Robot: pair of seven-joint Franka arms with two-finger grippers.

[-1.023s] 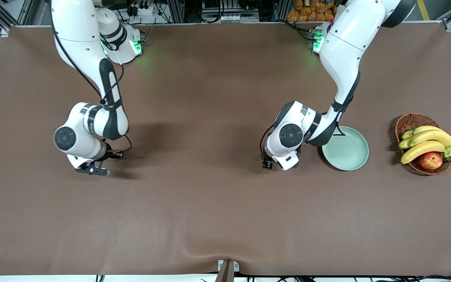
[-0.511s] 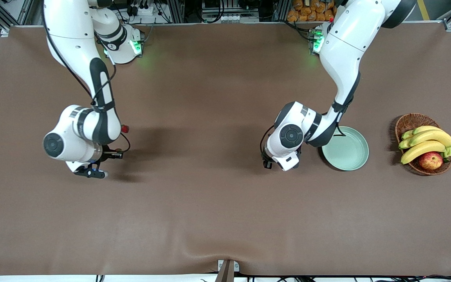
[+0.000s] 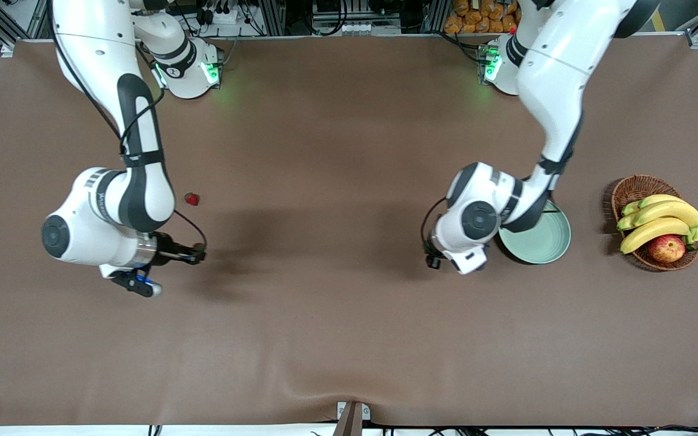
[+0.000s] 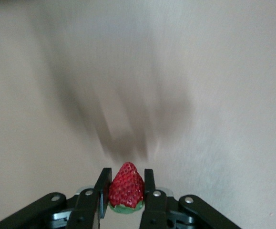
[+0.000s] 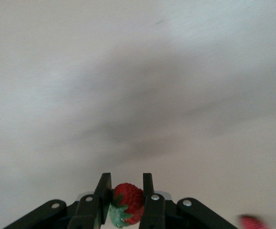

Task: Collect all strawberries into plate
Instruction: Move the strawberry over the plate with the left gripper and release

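Three strawberries show. One [image 4: 126,187] sits tip-forward in my left gripper [image 4: 126,174], which is shut on it over the brown cloth, just beside the pale green plate [image 3: 544,243] on the side toward the right arm's end. In the front view that hand [image 3: 453,249] hides the berry. My right gripper [image 5: 127,180] is shut on a second strawberry [image 5: 129,198], which shows as a red speck [image 3: 197,247] over the cloth near the right arm's end. The third strawberry [image 3: 191,198] lies loose on the cloth [image 5: 254,222], close to the right arm's elbow. Nothing lies in the visible part of the plate.
A brown wicker basket [image 3: 635,189] holding bananas [image 3: 661,219] and a red-yellow apple [image 3: 667,248] stands at the left arm's end of the table, past the plate. A ridge in the cloth [image 3: 349,387] rises near the front edge.
The left arm has shifted toward the plate with its berry. The right arm's elbow swung outward toward its end of the table, uncovering the loose strawberry, and its gripper moved a little with its berry.
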